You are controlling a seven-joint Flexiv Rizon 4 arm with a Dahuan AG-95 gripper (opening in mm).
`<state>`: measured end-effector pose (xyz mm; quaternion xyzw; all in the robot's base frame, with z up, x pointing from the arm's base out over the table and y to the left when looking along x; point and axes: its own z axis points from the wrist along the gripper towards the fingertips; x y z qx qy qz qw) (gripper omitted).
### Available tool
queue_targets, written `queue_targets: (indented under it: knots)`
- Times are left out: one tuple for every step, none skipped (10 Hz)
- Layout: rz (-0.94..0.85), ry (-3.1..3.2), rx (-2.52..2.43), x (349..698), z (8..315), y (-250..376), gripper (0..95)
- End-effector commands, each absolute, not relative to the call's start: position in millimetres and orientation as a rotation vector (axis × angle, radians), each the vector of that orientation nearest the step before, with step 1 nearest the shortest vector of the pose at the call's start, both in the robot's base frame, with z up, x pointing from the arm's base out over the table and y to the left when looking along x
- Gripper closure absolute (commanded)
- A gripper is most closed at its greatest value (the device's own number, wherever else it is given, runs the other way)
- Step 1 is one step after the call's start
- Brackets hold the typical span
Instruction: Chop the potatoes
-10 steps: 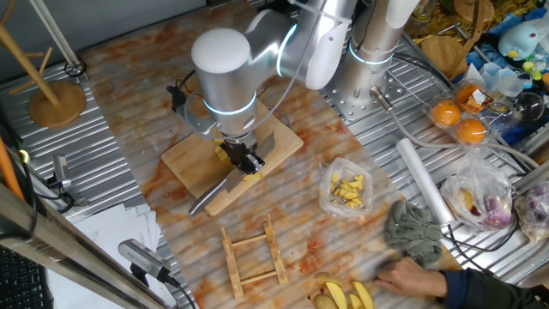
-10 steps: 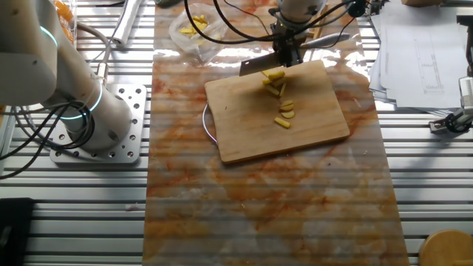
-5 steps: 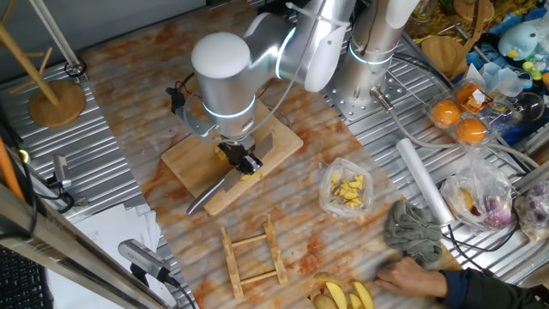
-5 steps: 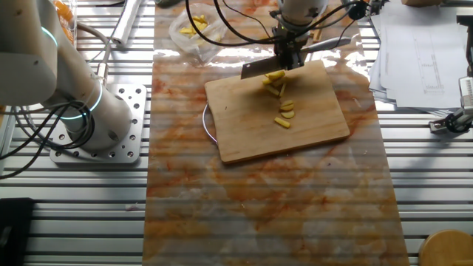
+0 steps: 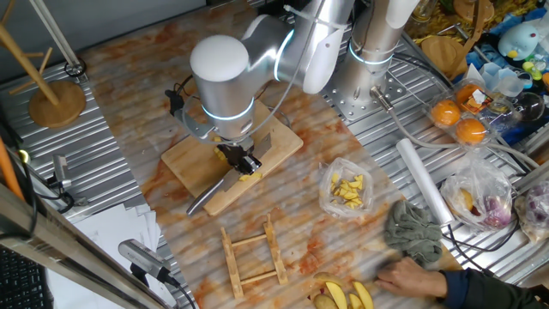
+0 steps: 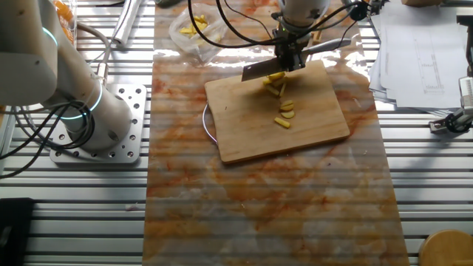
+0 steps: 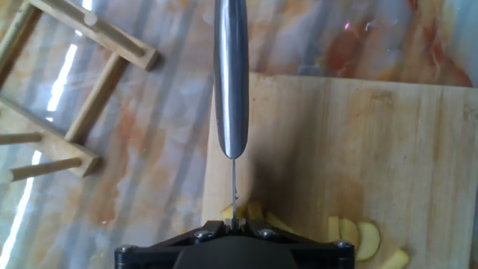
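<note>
The potatoes are cut into short pale-yellow sticks and slices point(image 6: 281, 100) that lie on the wooden cutting board point(image 6: 310, 125). They also show in one fixed view point(image 5: 250, 177) and at the bottom of the hand view point(image 7: 357, 237). My gripper point(image 6: 290, 56) is shut on a knife point(image 6: 258, 70) and holds it over the pieces nearest the board's edge. In the hand view the knife's steel handle point(image 7: 231, 75) points away from me over the board's edge point(image 7: 224, 179), and the blade shows edge-on. My gripper point(image 5: 240, 160) hides some pieces in one fixed view.
A clear bag of yellow chunks point(image 5: 347, 190) lies right of the board. A wooden rack point(image 5: 253, 255) stands in front of it. A grey cloth point(image 5: 414, 232), a person's hand point(image 5: 407, 276) and yellow wedges point(image 5: 347, 296) are at the front right. The robot's base point(image 6: 96, 122) is at the back right of the mat.
The gripper and knife have shifted slightly along the board's edge and tilted a little. The potato pieces have not moved.
</note>
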<state>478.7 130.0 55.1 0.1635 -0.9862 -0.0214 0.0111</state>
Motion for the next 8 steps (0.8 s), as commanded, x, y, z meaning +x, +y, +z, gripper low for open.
queue_targets:
  knots:
    - [-0.068,-3.083,0.514,484.3,35.4,126.7,95.0]
    - [-0.070,-3.081,0.516,485.9,30.1,126.0,95.0]
    - [-0.076,-3.064,0.520,485.1,31.6,126.3,95.0]
    - [-0.088,-3.050,0.528,482.8,36.0,126.4,95.0]
    - [-0.083,-3.036,0.539,481.1,46.1,125.7,95.0]
    - [-0.083,-3.022,0.558,480.5,61.5,123.8,95.0]
    - [-0.061,-3.008,0.601,480.3,72.4,121.1,95.0]
    - [-0.073,-3.008,0.607,477.9,83.9,115.1,95.0]
